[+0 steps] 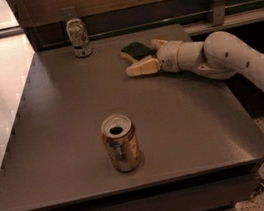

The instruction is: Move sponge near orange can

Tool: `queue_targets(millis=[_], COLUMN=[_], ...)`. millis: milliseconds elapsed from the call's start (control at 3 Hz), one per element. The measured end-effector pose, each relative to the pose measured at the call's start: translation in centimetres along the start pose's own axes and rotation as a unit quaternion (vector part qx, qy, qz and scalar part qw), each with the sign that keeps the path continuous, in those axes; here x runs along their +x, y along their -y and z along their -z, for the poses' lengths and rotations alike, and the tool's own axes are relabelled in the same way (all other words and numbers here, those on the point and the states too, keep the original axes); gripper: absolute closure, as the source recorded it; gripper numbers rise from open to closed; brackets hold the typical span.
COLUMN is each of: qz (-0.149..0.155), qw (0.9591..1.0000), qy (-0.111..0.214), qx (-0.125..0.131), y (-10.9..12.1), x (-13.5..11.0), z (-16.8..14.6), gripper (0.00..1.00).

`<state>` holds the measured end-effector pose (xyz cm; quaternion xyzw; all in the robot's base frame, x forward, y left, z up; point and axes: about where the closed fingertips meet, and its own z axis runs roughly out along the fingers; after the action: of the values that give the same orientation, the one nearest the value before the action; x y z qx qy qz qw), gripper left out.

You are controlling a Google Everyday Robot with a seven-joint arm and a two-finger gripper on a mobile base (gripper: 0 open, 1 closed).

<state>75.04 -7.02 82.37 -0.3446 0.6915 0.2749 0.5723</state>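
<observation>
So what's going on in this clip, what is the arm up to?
The robot's arm reaches in from the right, and its gripper is at the sponge near the back of the table. The fingers are spread to either side of the sponge and have not closed on it. The sponge lies flat, dark side up. The orange can stands upright near the front edge, well away from it. A whitish can stands at the back left.

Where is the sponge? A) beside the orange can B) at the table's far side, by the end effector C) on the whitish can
B: the sponge lies at the far side of the table, at the open end effector, well away from the orange can.
</observation>
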Motion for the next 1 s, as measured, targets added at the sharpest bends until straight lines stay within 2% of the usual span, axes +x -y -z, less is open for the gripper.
queue_targets(millis=[333, 1000], qz=[-0.001, -0.001], qw=[1.0, 1.0], qy=[0.0, 0.001], qx=[-0.001, -0.007], y=[-0.02, -0.52], x=[0.06, 0.02], z=[-0.28, -0.89], gripper=[0.34, 0.96])
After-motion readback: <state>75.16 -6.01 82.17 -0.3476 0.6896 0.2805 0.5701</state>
